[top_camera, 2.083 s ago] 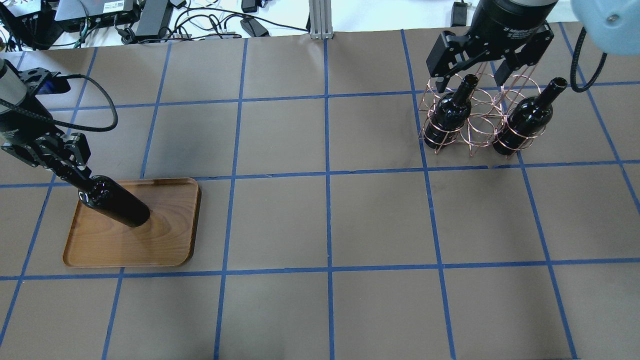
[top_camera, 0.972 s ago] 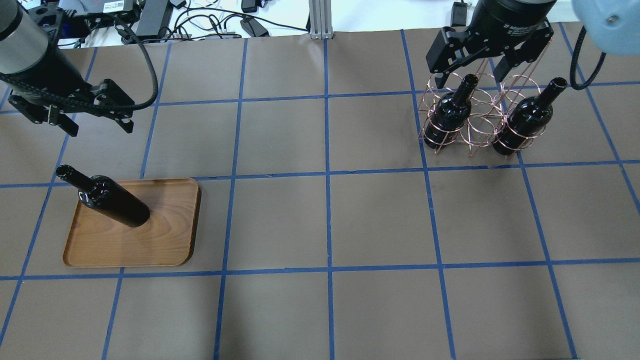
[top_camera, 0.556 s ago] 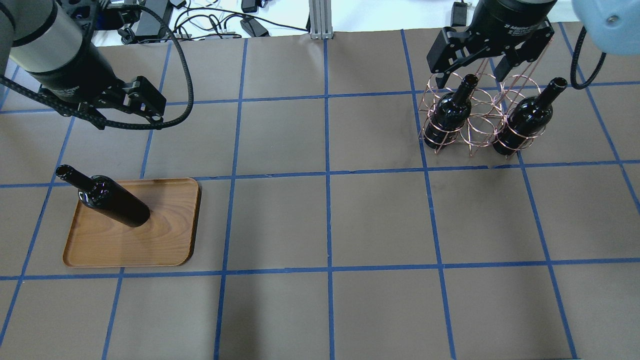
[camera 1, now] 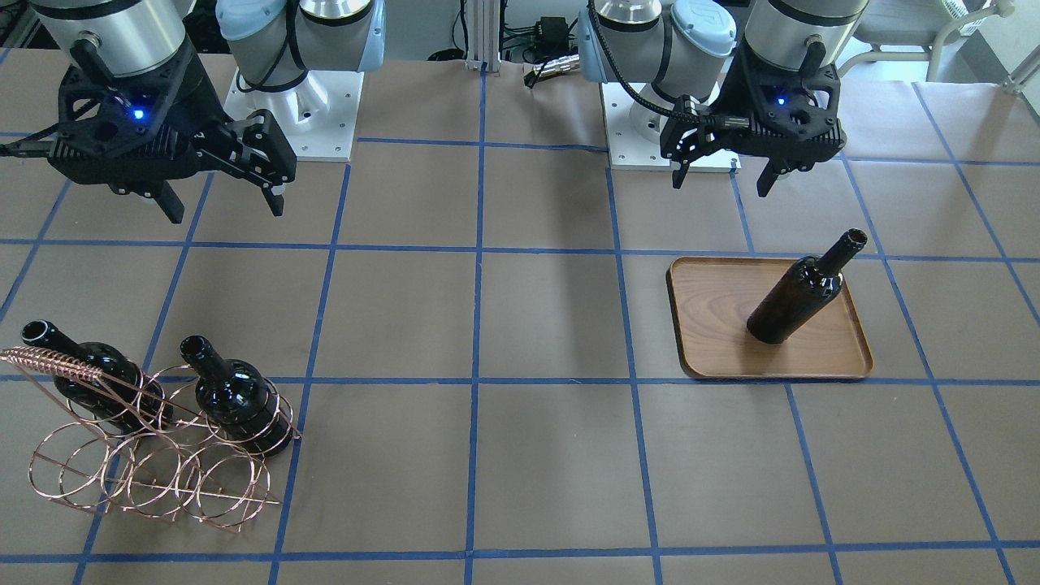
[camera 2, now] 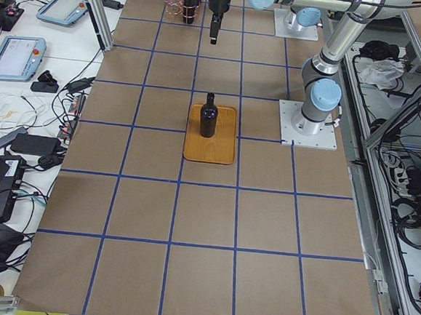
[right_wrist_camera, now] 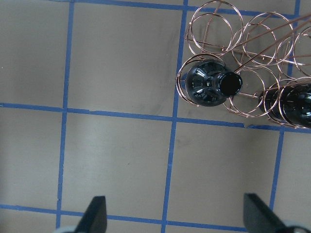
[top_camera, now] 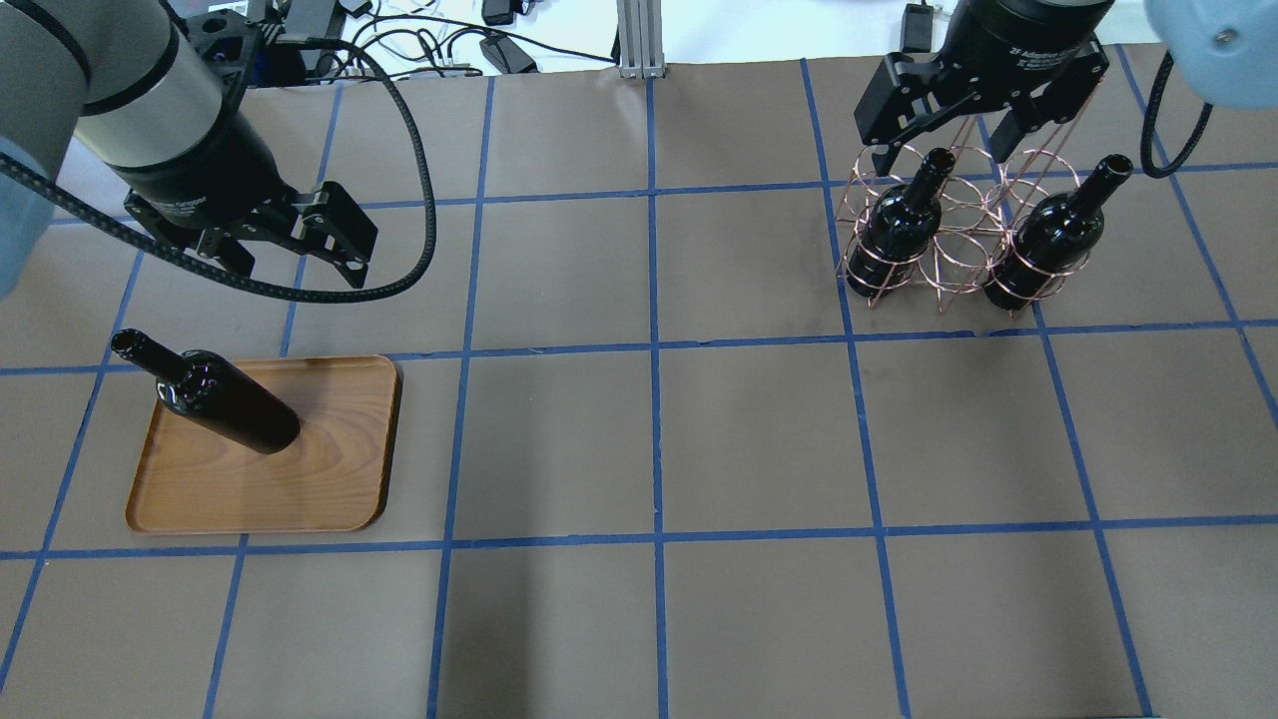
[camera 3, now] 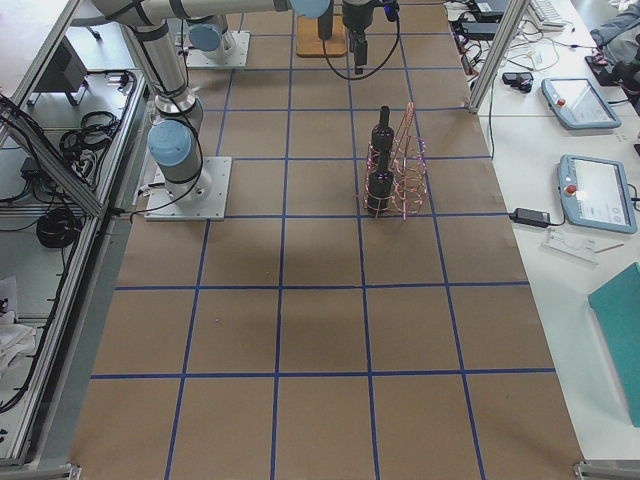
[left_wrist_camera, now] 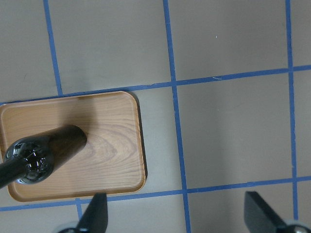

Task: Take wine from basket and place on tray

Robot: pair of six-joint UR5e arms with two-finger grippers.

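One wine bottle (top_camera: pixel 232 406) stands upright on the wooden tray (top_camera: pixel 300 479) at the table's left; both also show in the front view, bottle (camera 1: pixel 796 296) and tray (camera 1: pixel 715 325), and in the left wrist view, bottle (left_wrist_camera: pixel 48 153) and tray (left_wrist_camera: pixel 116 145). My left gripper (top_camera: pixel 297 265) is open and empty, high up and clear of that bottle. The copper wire basket (top_camera: pixel 960 255) at the right holds two bottles, one on its left (top_camera: pixel 899 225) and one on its right (top_camera: pixel 1048 235). My right gripper (top_camera: pixel 941 152) is open and empty, high above the basket's left bottle (right_wrist_camera: pixel 209 85).
The table is brown paper with a blue tape grid. The arm bases (camera 1: pixel 292 106) stand at the robot's edge. Cables and power bricks (top_camera: pixel 300 40) lie beyond the far edge. Tablets and cables lie on side benches (camera 2: pixel 29 48).
My left gripper has let go of the neck of the bottle on the tray, opened, risen and moved away to the right. The bottle stays upright. My right gripper has barely moved.
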